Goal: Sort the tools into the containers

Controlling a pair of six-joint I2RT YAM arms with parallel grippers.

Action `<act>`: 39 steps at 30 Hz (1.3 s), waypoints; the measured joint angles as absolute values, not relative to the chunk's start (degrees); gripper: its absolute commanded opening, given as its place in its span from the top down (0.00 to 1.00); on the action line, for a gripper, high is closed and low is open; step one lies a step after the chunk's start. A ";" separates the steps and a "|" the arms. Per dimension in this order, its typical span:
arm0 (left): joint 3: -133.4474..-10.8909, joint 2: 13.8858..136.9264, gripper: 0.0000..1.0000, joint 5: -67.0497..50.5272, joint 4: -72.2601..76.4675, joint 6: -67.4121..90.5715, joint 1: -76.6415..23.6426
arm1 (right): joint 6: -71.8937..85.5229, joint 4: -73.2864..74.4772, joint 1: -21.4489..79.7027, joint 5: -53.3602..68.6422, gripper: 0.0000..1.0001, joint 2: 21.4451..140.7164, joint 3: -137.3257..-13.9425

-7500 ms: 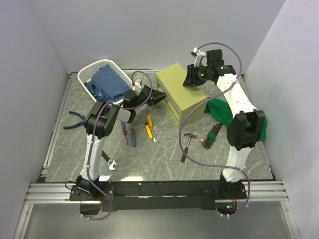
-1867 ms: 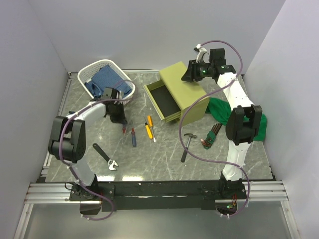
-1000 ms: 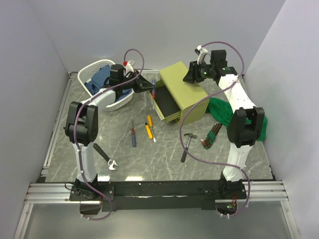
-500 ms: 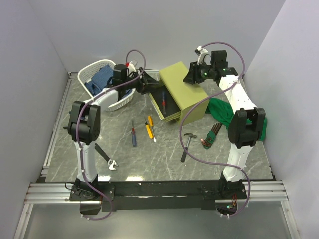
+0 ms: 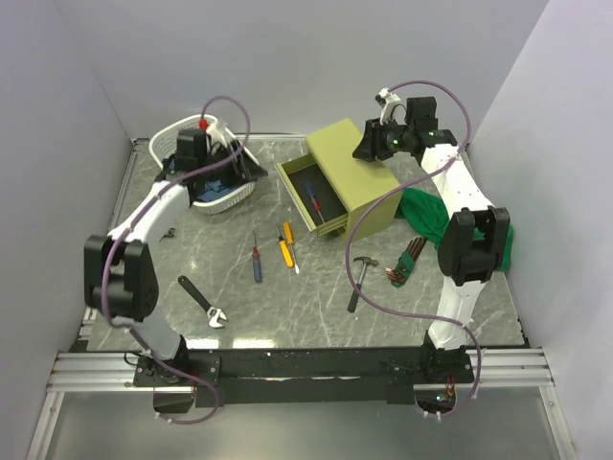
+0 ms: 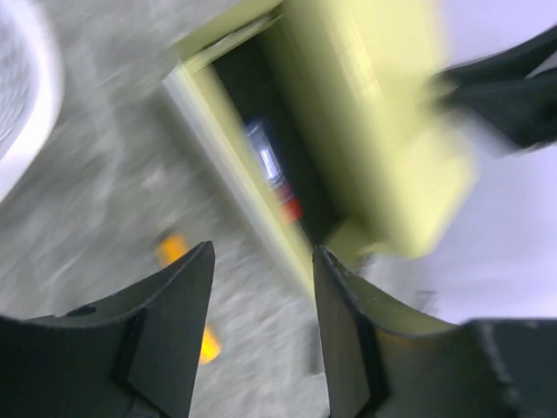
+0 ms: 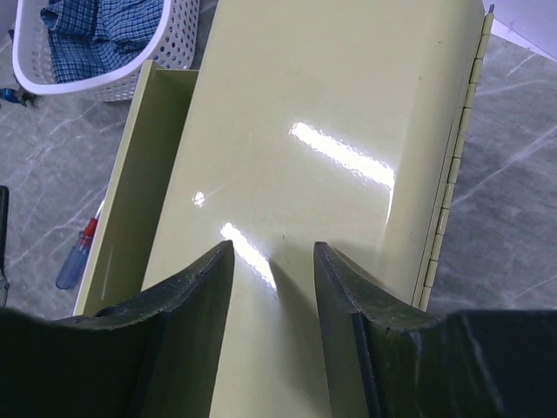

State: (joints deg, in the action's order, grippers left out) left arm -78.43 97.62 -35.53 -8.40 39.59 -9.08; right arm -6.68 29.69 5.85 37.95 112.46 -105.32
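Observation:
The olive-green chest (image 5: 356, 177) stands at the back with one drawer (image 5: 308, 196) pulled out. A red-and-blue screwdriver (image 5: 312, 197) lies inside the drawer and also shows, blurred, in the left wrist view (image 6: 271, 170). My left gripper (image 5: 251, 172) is open and empty, between the white basket (image 5: 218, 199) and the drawer; its jaws (image 6: 261, 252) stand apart with nothing between them. My right gripper (image 5: 366, 146) is open over the chest's top (image 7: 348, 113), its fingertips (image 7: 228, 252) close to the lid. A second red-and-blue screwdriver (image 5: 256, 262) and a yellow screwdriver (image 5: 286, 246) lie on the table.
The hammer (image 5: 358, 280), hex key set (image 5: 407, 262) and black wrench (image 5: 203, 302) lie nearer the front. The basket holds a blue cloth (image 7: 104, 26). A green cloth (image 5: 428, 216) lies right of the chest. The pliers are mostly hidden by my left arm.
My left gripper carried a screwdriver to the open drawer, let it go there, and has drawn back left toward the basket. The right arm has not moved.

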 measured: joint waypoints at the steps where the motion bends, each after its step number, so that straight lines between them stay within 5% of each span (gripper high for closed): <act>1: -76.34 95.70 0.46 -32.86 -10.11 37.06 -9.82 | -6.66 29.71 5.85 37.95 0.49 112.49 -105.38; 13: -58.87 90.61 0.46 -9.28 -25.23 23.68 -19.70 | -6.44 29.63 5.85 38.13 0.45 112.62 -105.60; 27: -55.18 94.52 0.55 -7.81 -25.30 23.31 -21.47 | -6.46 29.78 5.85 38.15 0.45 112.90 -106.02; 32: -57.54 98.32 0.80 -8.43 -24.73 22.65 -21.56 | -6.46 29.65 5.85 38.17 0.46 113.36 -106.56; 34: -58.50 99.07 0.99 -9.13 -24.73 22.28 -21.45 | -6.48 29.63 5.85 38.15 0.46 113.36 -106.56; 39: -60.73 99.85 0.99 -9.78 -26.52 21.10 -21.15 | -6.52 29.63 5.85 38.13 0.46 113.38 -106.61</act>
State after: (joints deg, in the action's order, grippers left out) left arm -60.73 99.85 -9.78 -26.52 21.10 -21.15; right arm -6.52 29.63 5.85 38.13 113.38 -106.61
